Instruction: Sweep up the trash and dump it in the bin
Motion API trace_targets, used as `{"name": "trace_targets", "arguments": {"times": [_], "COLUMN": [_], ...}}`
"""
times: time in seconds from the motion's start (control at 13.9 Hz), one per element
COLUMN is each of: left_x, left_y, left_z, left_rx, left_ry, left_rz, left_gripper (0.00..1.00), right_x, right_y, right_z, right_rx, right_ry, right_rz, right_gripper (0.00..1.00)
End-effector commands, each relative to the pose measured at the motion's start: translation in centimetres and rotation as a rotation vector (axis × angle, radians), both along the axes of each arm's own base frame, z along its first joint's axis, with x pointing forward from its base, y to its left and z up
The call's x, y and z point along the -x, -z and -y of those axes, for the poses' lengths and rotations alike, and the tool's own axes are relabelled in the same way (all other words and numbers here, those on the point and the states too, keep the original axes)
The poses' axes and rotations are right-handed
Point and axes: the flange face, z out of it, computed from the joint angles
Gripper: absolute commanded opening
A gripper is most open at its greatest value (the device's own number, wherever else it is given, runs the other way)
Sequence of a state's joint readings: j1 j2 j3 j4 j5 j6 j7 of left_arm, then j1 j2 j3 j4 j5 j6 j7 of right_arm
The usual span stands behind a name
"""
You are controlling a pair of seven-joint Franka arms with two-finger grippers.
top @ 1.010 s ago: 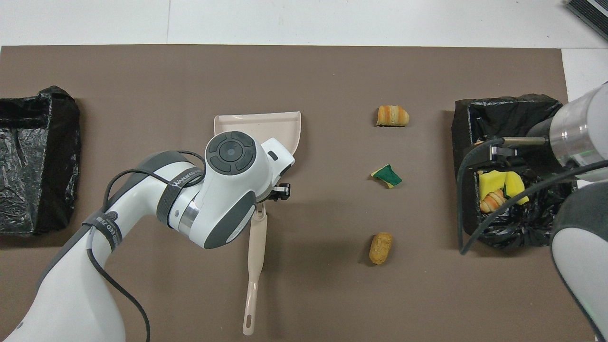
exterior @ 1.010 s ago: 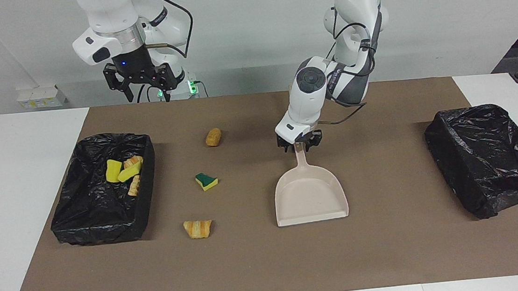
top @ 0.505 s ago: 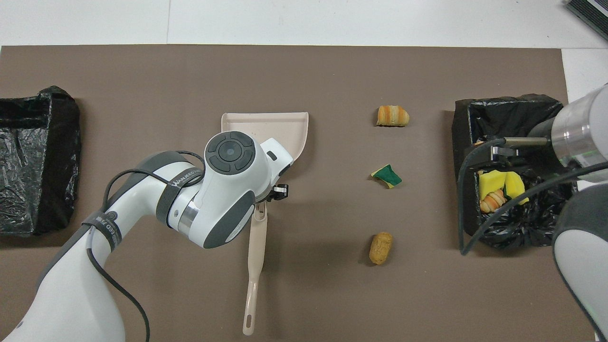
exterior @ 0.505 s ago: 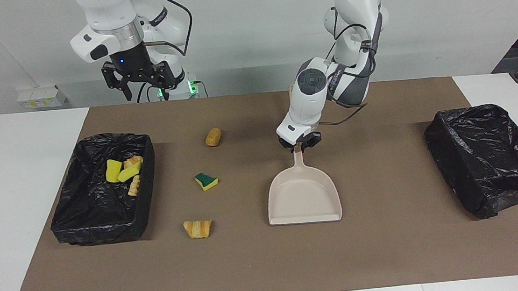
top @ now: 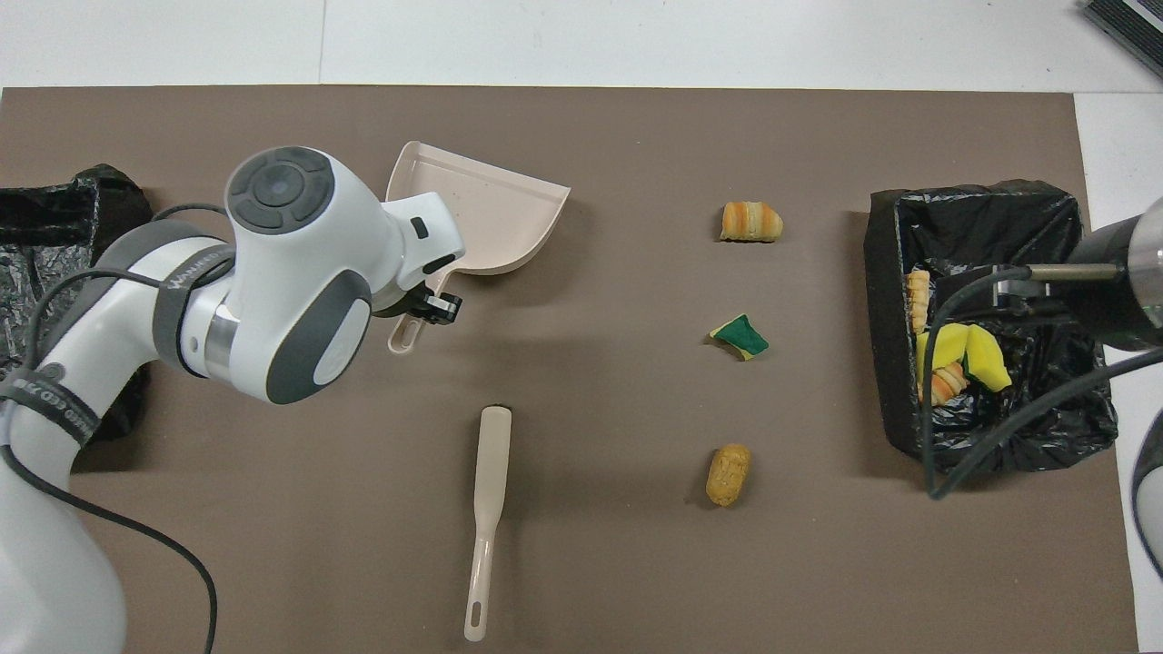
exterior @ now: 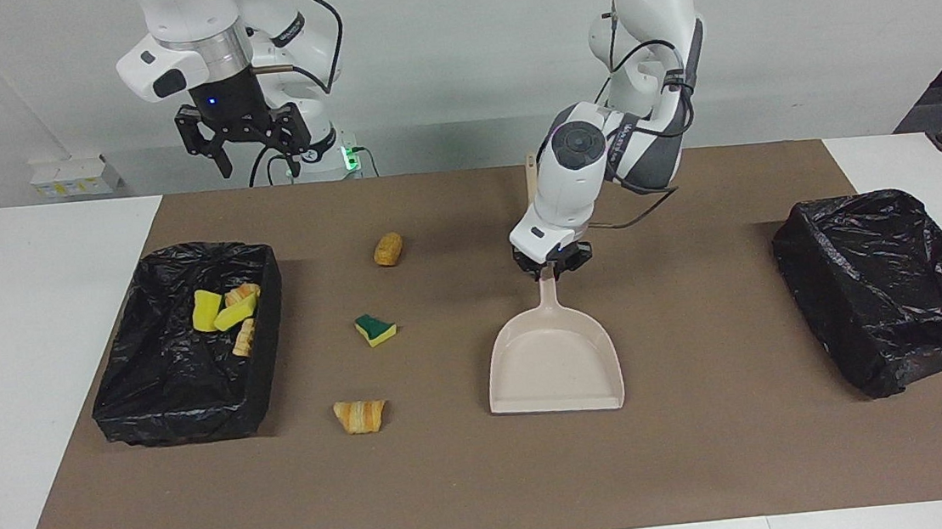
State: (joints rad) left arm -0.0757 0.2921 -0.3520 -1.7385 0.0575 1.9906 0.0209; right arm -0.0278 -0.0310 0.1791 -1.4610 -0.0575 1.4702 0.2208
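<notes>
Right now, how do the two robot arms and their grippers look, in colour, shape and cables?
Both arms are glossy white with rounded segments, dark grey joint bands and loose black cables. The left arm has a round grey end cap and grey lettering. The left gripper and right gripper are black with two fingers; a small blue light glows above the right one.

Even, bright overhead light – soft short shadows under the dustpan (exterior: 554,364) and bins. Both views sharp, no motion blur. Mild glare on the black bin liner (exterior: 890,283).
</notes>
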Motion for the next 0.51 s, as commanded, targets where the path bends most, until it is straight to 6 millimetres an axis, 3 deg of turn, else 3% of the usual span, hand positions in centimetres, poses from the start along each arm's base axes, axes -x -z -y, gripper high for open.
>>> {"name": "trace_targets", "arguments": {"times": [0.0, 0.43], "left_x": [-1.6, -4.2], "left_y": [-0.8, -0.2], "left_z": [-4.2, -15.1], "left_rx": [-0.003, -0.016], "left_ry": [0.227, 0.7], "left_rz": [0.023, 0.039], "left_gripper": [0.0, 0.0], "right_x": [0.1, -0.4], "right_y": [-0.3, 0.7], "right_z": [1.6, 1.1], "right_rx": [0.004, -0.001], "right_ry": [-0.04, -0.039], "right_rz": [-0.013, -0.027], "right_gripper": [1.0, 1.0]}}
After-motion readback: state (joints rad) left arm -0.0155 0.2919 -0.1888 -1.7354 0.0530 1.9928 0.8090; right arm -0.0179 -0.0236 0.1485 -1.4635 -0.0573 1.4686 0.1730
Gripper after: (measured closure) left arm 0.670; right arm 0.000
